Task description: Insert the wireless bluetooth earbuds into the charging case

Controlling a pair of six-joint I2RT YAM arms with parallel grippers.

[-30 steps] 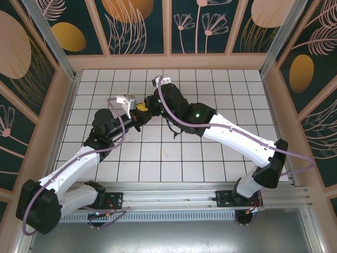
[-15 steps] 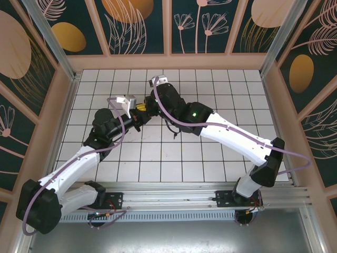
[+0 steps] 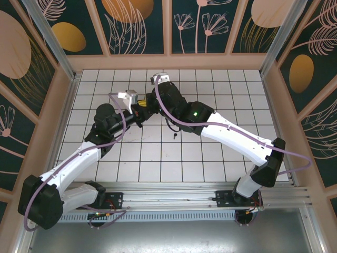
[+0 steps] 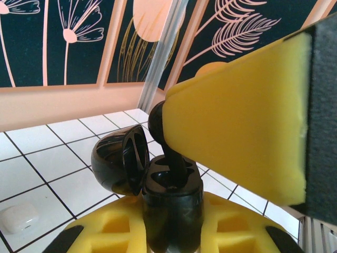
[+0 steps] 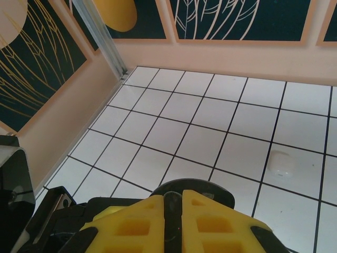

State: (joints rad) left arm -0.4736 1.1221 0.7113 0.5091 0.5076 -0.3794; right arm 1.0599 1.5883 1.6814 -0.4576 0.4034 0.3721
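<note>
Black and comma-shaped, one earbud [image 4: 157, 124] is pinched by the right hand [image 5: 174, 199], its stem set into the black charging case [image 4: 171, 203]. The case, with its lid [image 4: 118, 161] swung open, is clamped by the left hand [image 4: 171, 232]. A white blob [image 4: 18, 219] is seen on the tiled tabletop [image 4: 52, 142].

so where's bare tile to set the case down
Bare tiles: the far right corner, between the right arm and the walls, and the near rows between both forearms and the rail. Crowded at centre left, where the left hand holds the open black case under the right hand and its held earbud; a loose black earbud lies this side of them.
</note>
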